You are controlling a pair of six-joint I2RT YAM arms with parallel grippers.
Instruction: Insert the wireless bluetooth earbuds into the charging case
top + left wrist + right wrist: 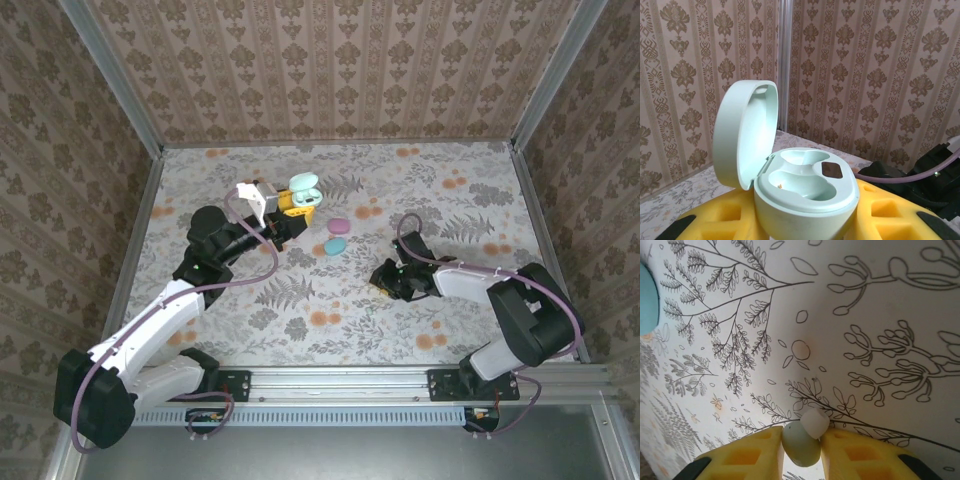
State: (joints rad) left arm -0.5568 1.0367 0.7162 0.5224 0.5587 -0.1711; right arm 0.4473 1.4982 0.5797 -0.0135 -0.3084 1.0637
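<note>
Pinching the pale green case [805,197], opened, between the left jaws, with its lid [742,135] standing up at the left, toward the back of the flower-printed counter [470,330] and well apart from the wallpapered walls [330,70]. Covering the case's lower half with the yellow pads [715,222]; exposing two wells, with beside them a dark patch [831,170] too unclear to name. Pinching a pale green earbud [800,445] with a white tip [815,423] between the right jaws, low over the counter, masking its flanks behind the pads; touching the surface or not, cannot tell. Flanking, with the two arms, a closed pink case [338,226] and a closed blue case [335,246] just beside each other. Leaving open room at the right rear and along the near rail [340,380]. Cropping the blue case at the left edge of the right wrist view.
</note>
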